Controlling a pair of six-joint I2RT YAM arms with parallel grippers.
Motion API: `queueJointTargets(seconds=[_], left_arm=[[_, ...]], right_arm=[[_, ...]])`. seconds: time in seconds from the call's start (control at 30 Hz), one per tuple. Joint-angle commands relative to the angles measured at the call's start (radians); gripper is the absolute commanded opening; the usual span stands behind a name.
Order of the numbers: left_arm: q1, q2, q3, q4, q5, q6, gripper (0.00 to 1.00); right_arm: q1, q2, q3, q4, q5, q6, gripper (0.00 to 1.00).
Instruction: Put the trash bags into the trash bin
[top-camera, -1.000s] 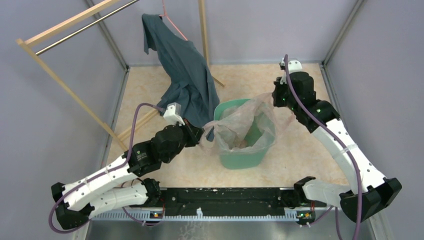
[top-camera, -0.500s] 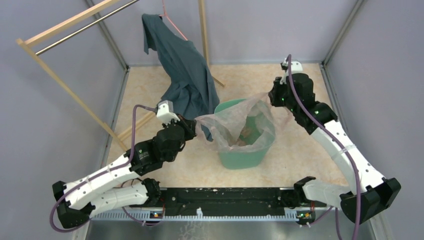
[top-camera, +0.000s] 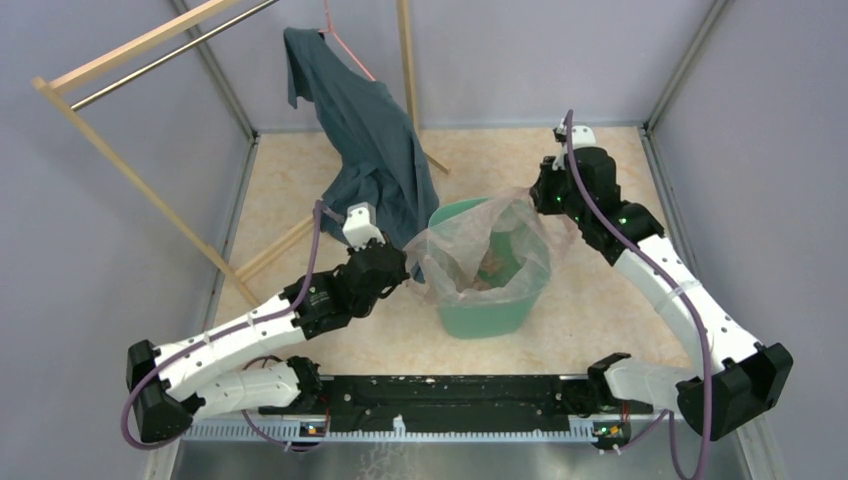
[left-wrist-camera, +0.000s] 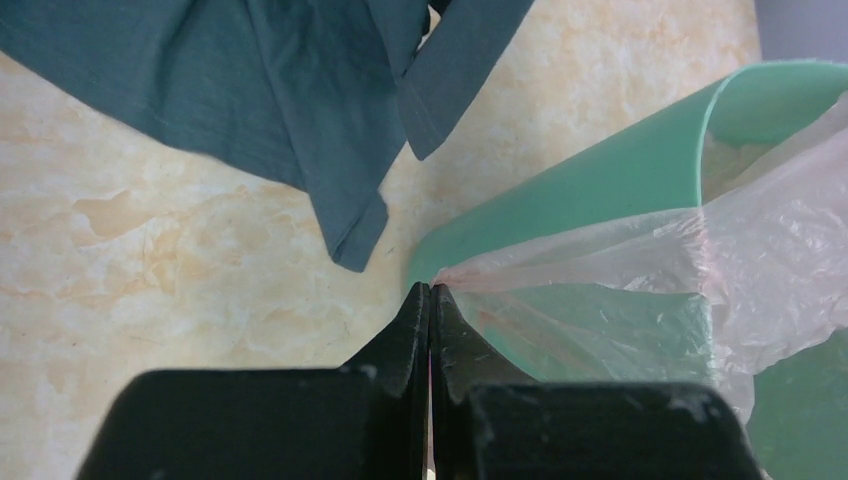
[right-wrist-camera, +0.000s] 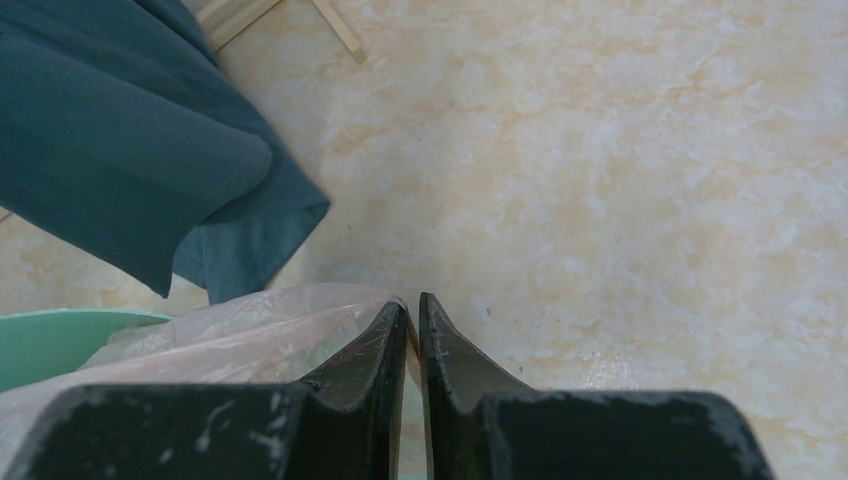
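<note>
The teal-green trash bin (top-camera: 487, 312) stands mid-floor. The pale pink trash bag (top-camera: 490, 240) hangs in its mouth, its edge stretched over the rim. My left gripper (top-camera: 407, 268) is at the bin's left side, shut on the bag's left edge. In the left wrist view the gripper (left-wrist-camera: 430, 290) pinches the film (left-wrist-camera: 640, 260) right at the bin's wall (left-wrist-camera: 600, 170). My right gripper (top-camera: 541, 196) is at the bin's far right, shut on the bag's other edge. In the right wrist view the gripper (right-wrist-camera: 412, 305) holds the film (right-wrist-camera: 250, 330) above the rim (right-wrist-camera: 50, 345).
A dark blue-grey shirt (top-camera: 370, 150) hangs from a wooden rack (top-camera: 130, 60) just behind and left of the bin; its hem shows in the left wrist view (left-wrist-camera: 250, 90) and the right wrist view (right-wrist-camera: 110, 150). Grey walls enclose the marbled floor (top-camera: 600, 300).
My left gripper first pulled the bag's left edge out to the left, then came back right to the bin's rim. My right gripper drifted slightly left with its edge.
</note>
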Motion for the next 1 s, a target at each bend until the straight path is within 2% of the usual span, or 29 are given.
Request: queueJointTargets(seconds=[0.0, 0.13, 0.33, 0.4, 0.57, 0.77, 0.97], left_arm=[[0.007, 0.005, 0.073, 0.016, 0.023, 0.08, 0.0], [0.013, 0.005, 0.147, 0.088, -0.01, 0.212, 0.0], [0.049, 0.109, 0.23, 0.131, -0.072, 0.3, 0.0], [0.085, 0.14, 0.227, 0.127, -0.071, 0.284, 0.0], [0.18, 0.179, 0.178, 0.168, 0.031, 0.269, 0.0], [0.186, 0.146, 0.073, 0.09, 0.114, 0.153, 0.0], [0.185, 0.039, -0.064, 0.124, 0.252, 0.087, 0.0]], right_arm=[[-0.014, -0.038, -0.011, 0.025, 0.012, 0.001, 0.1], [-0.055, -0.05, -0.046, 0.023, -0.006, 0.026, 0.08], [-0.063, -0.093, -0.121, 0.055, -0.06, 0.047, 0.14], [-0.062, -0.096, -0.124, 0.059, -0.07, 0.052, 0.14], [-0.062, -0.071, -0.103, 0.064, -0.084, 0.055, 0.14], [-0.062, -0.025, -0.044, 0.056, -0.107, 0.055, 0.14], [-0.061, -0.001, -0.024, 0.05, -0.094, 0.038, 0.16]])
